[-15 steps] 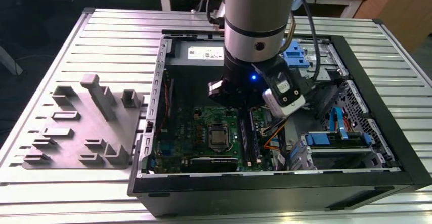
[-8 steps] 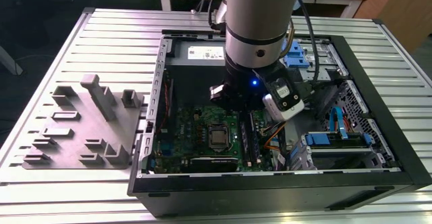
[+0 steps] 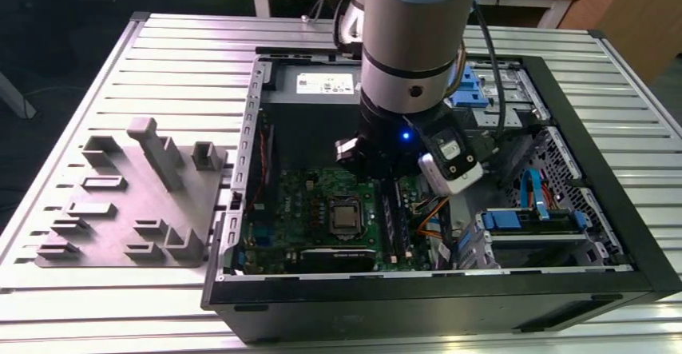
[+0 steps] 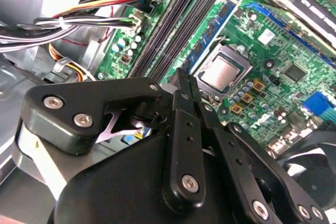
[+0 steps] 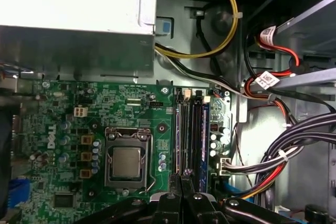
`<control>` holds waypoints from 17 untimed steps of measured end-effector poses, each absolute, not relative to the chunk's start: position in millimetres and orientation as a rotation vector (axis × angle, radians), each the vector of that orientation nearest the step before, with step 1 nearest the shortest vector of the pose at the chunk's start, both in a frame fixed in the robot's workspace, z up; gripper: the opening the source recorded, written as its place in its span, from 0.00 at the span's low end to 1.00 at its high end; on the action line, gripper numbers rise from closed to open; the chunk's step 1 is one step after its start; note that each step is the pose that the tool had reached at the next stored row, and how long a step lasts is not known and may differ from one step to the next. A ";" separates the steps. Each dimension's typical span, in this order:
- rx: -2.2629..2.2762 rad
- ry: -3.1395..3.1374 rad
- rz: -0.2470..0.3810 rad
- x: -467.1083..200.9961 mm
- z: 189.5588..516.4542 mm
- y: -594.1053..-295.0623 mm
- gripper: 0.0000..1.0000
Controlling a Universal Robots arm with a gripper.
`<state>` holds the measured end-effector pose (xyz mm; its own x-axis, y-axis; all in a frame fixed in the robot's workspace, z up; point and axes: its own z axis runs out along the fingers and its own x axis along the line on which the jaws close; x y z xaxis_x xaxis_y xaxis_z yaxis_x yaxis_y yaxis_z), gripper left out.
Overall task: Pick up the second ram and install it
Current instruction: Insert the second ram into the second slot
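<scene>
Above the memory slots point(image 5: 191, 140), which run along the motherboard's point(image 5: 105, 108) edge beside the cable bundle point(image 5: 294, 150), the gripper point(image 5: 182, 176) hangs inside the open computer case point(image 3: 612, 210). Its fingers are drawn together, with the tips all but meeting. They stand over the end of the slots farther from the grey power supply box point(image 5: 79, 19).

Misalignment looks like the likeliest trouble from here. If a stick meets its slot skewed, or with its notch off the key, a downward push could bend the board or strain the slot. Pressure at one end alone could seat that end and leave the other standing proud with its latch unclosed. The tips also stand near the processor socket point(image 5: 126, 162) and its small components, so a sideways slip could strike them.

Whether the second ram is pinched edge-on between the tips or sits in a slot under them cannot be told. By judgement it is at one of those two places. Such a thin board seen edge-on would be no more than a dark sliver. The slots here appear as long dark strips with pale lines, and one slot is blue.
</scene>
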<state>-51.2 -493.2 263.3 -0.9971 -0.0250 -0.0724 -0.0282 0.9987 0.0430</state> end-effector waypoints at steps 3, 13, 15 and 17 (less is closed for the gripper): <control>-0.040 3.069 0.068 -49.9 260.0 -493.2 0.08; -0.033 3.069 0.067 -43.8 248.0 -492.8 0.08; -0.031 3.069 0.067 -43.3 245.7 -492.1 0.08; -0.030 3.069 0.067 -43.0 242.9 -491.1 0.08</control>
<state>-43.0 -491.1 242.9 -0.9972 -0.0177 -0.0724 -0.0208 0.9989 0.0430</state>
